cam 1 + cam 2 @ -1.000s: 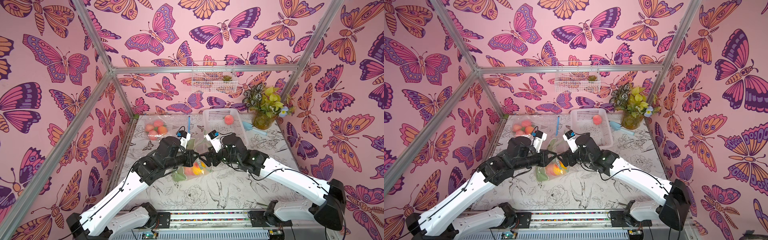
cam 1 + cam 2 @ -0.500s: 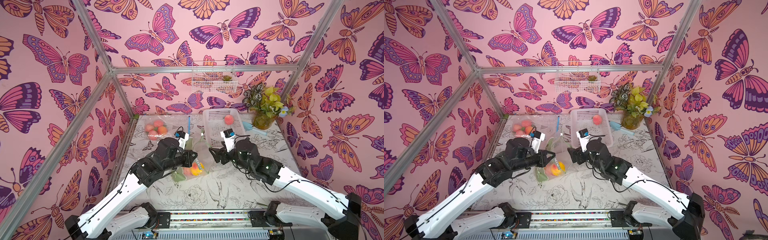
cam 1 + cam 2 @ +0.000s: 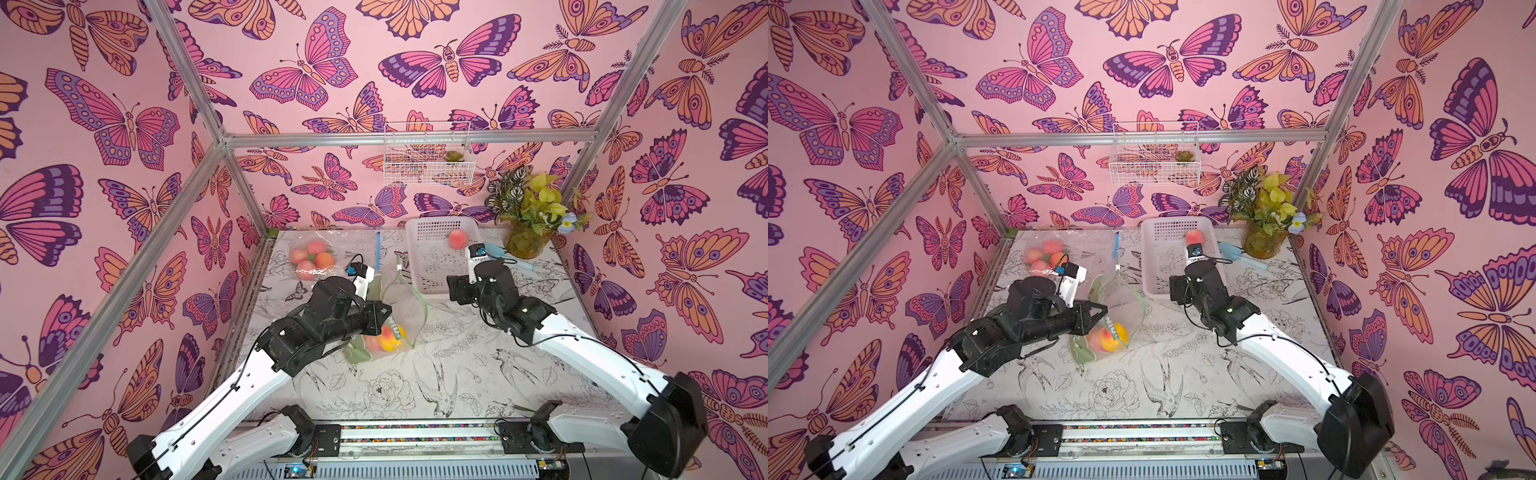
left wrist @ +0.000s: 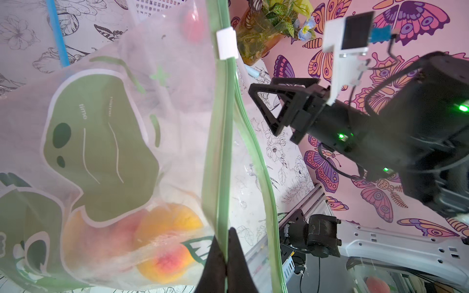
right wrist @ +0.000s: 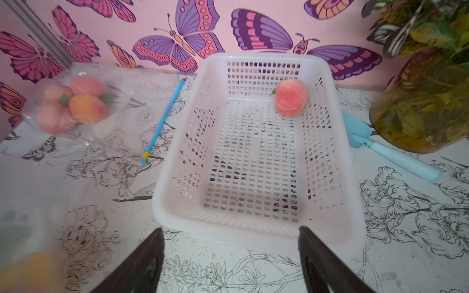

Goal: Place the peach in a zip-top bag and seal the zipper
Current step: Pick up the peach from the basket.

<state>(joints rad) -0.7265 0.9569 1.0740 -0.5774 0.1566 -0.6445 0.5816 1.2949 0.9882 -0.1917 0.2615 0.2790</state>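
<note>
Clearly round, pink, fuzzy peach [image 5: 291, 97] in basket [image 5: 258, 57].

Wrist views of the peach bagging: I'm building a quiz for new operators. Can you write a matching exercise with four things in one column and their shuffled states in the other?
Things:
1. left gripper
2. right gripper
3. basket
4. bag

States:
A. open, holding nothing
B. holds one peach
C. mouth open, peaches inside
D. shut on the bag's rim

Pairs: 1-D, 2-A, 3-B, 4-C
</note>
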